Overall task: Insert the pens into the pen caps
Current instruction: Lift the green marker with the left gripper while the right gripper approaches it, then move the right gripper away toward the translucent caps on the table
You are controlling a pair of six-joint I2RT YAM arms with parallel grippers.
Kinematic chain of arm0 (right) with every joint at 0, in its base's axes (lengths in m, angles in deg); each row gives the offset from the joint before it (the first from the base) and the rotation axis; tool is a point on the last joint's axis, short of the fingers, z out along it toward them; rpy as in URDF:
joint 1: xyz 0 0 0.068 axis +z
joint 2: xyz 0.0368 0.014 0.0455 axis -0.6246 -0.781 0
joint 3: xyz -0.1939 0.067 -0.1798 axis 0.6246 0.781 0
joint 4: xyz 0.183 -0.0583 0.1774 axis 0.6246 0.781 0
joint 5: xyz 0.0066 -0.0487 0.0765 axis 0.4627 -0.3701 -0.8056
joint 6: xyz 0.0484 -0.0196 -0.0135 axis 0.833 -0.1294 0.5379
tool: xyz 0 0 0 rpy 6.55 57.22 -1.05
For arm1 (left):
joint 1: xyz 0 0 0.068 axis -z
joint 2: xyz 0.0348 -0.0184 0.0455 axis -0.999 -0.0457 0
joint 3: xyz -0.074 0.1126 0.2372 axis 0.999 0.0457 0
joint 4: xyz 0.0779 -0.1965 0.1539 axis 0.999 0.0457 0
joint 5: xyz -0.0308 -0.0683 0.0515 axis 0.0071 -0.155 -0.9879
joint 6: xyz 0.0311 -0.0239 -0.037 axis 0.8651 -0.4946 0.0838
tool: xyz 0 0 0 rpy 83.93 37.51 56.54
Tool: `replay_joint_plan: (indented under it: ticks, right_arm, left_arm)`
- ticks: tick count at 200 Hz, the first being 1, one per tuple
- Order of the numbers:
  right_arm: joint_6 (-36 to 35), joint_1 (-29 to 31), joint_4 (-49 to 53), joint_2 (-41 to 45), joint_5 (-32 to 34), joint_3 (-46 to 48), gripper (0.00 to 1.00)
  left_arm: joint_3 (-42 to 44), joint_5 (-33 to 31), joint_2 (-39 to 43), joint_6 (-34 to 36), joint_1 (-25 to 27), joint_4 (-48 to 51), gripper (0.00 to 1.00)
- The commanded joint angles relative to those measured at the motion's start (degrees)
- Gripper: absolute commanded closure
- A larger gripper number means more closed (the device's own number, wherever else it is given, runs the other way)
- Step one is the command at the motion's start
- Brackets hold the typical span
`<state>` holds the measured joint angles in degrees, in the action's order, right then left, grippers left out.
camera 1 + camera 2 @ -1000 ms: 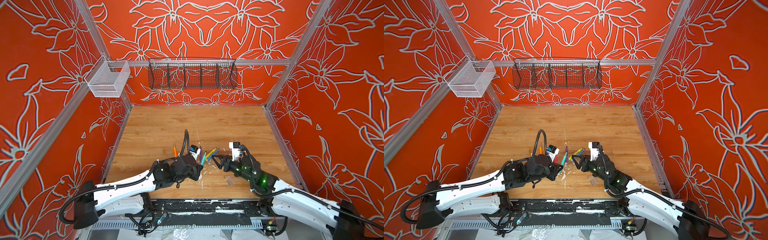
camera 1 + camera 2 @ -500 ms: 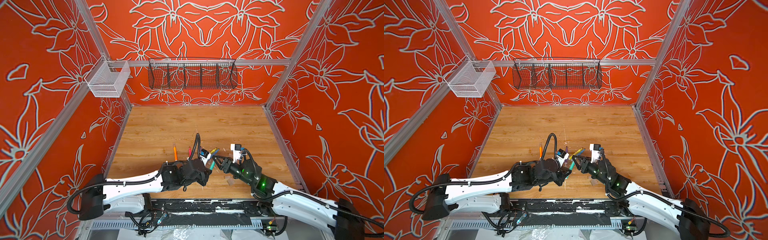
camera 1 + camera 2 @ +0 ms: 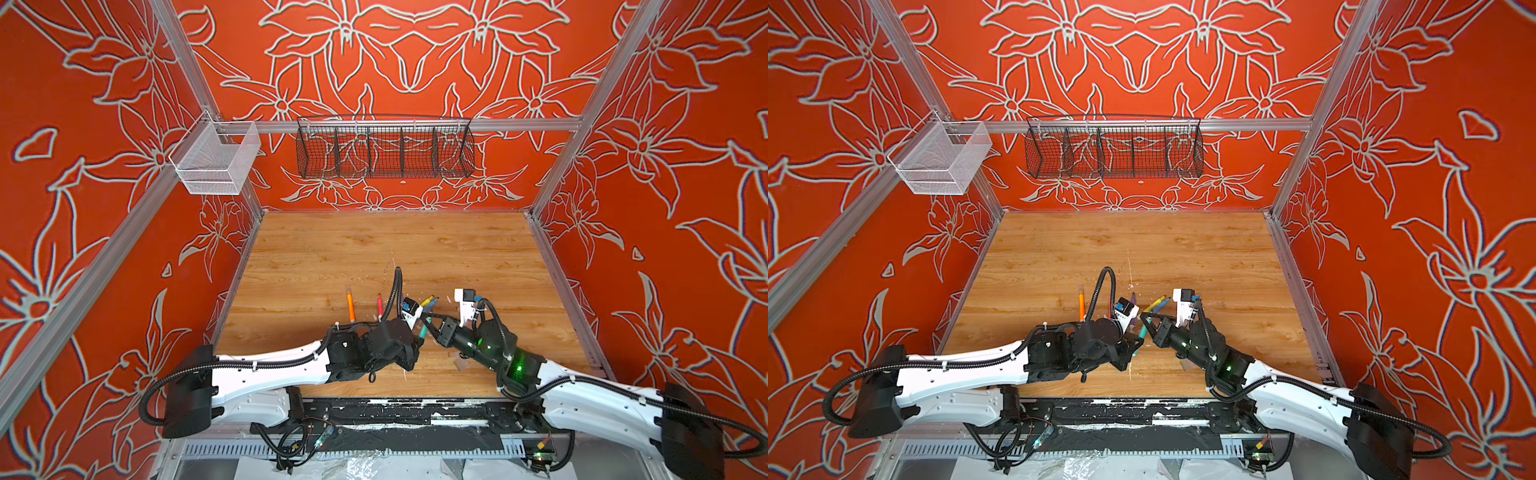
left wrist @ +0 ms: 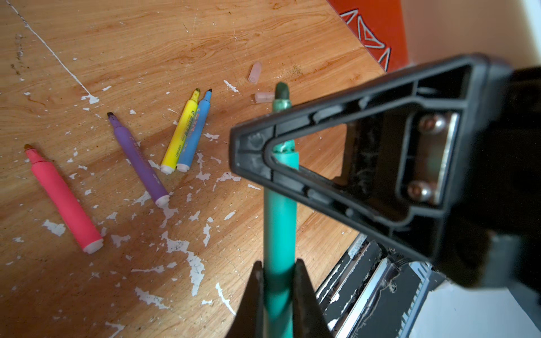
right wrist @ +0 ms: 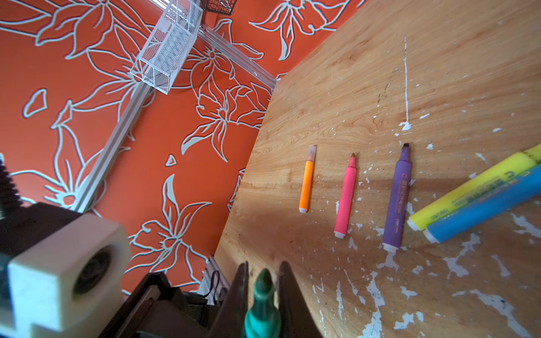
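Observation:
My left gripper (image 4: pixel 278 266) is shut on the barrel of the green pen (image 4: pixel 279 222), which hangs just above the table near its front in both top views (image 3: pixel 423 331). My right gripper (image 5: pixel 262 267) is shut on the same pen near its dark tip, and one of its fingers (image 4: pixel 251 152) crosses the pen's collar. The pink (image 4: pixel 63 199), purple (image 4: pixel 137 159), yellow (image 4: pixel 180 137) and blue (image 4: pixel 194 136) pens lie uncapped on the wood. The orange pen (image 5: pixel 306 187) wears a clear cap. Two loose pen caps (image 4: pixel 255 73) lie beyond the green tip.
White paint flecks cover the wooden table (image 3: pixel 374 249) around the pens. A black rail (image 3: pixel 395 411) runs along the front edge. A white mesh basket (image 3: pixel 216 160) and a black wire basket (image 3: pixel 384 147) hang on the back walls.
My left gripper carried the green pen to the right, toward the right arm. The right gripper's open jaws closed around the pen's tip end.

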<state>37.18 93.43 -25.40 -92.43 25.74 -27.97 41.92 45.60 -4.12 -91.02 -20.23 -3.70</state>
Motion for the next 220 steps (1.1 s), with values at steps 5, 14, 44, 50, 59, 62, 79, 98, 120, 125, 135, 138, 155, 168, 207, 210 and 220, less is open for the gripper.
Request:
replay_joint_plan:
  ticks: [5,14,44,50,59,62,79,98,120,125,135,138,155,168,207,210,220]
  right_arm:
    - [0.5,1.0,-1.2,0.0,0.1,-0.5,0.99]
    - [0.5,1.3,-1.4,-0.1,0.1,-0.5,1.00]
    - [0.3,2.7,-2.1,0.1,1.1,-0.5,1.00]
    - [0.3,3.0,-2.1,0.1,1.4,-0.5,1.00]
    - [0.3,3.4,-2.4,0.2,1.9,-0.3,1.00]
    - [0.4,3.5,-2.5,0.2,2.0,-0.2,1.00]
    - [0.2,4.1,-2.9,0.2,2.5,-0.1,1.00]
    - [0.2,4.4,-3.2,0.4,2.7,0.1,1.00]
    - [0.1,4.6,-3.1,1.5,3.4,0.6,1.00]
    - [-0.1,4.6,-2.9,1.8,3.6,0.7,1.00]
    - [-0.1,4.6,-2.4,2.8,4.4,1.1,1.00]
    - [-0.2,4.6,-2.3,3.0,4.5,1.2,1.00]
    - [-0.2,4.6,-1.7,4.7,5.5,1.9,1.00]
    - [-0.3,4.6,-1.3,5.7,5.7,2.2,1.00]
    - [-0.5,4.7,-0.1,5.4,5.9,1.7,0.96]
    - [-0.7,4.7,0.0,5.2,5.9,1.6,0.93]
    - [-1.5,4.7,0.8,4.9,5.9,0.8,0.79]
  left_arm:
    - [-0.6,-1.7,0.4,-0.8,0.2,-1.3,1.00]
    - [-0.4,-1.5,0.3,-0.7,0.2,-1.6,0.94]
    - [-0.1,-1.3,0.0,-0.7,0.0,-2.8,0.75]
    - [-0.1,-1.1,-0.2,-0.6,0.0,-3.0,0.74]
    - [-0.1,-0.9,-0.3,-0.5,0.0,-3.3,0.74]
    - [0.0,-0.9,-0.4,-0.4,0.0,-3.5,0.74]
    - [0.0,-0.6,-1.1,0.2,0.0,-4.1,0.74]
    - [-0.1,-0.8,-1.9,0.4,0.0,-4.5,0.74]
    - [-0.5,-0.4,-2.9,0.4,0.0,-4.3,0.75]
    - [-0.5,-0.3,-3.0,0.4,0.1,-4.2,0.75]
    - [-0.5,-0.2,-2.9,0.4,0.0,-4.1,0.75]
    - [-0.4,-0.2,-2.9,0.5,0.0,-4.1,0.75]
    - [0.2,0.2,-2.3,0.6,0.1,-4.5,0.75]
    - [0.7,0.5,-2.1,0.7,0.1,-5.2,0.78]
    - [0.7,0.6,-1.8,0.5,0.1,-5.7,1.00]
    - [0.7,0.6,-1.8,0.4,0.1,-5.8,1.00]
    - [0.8,0.2,-1.8,0.0,0.0,-5.8,1.00]
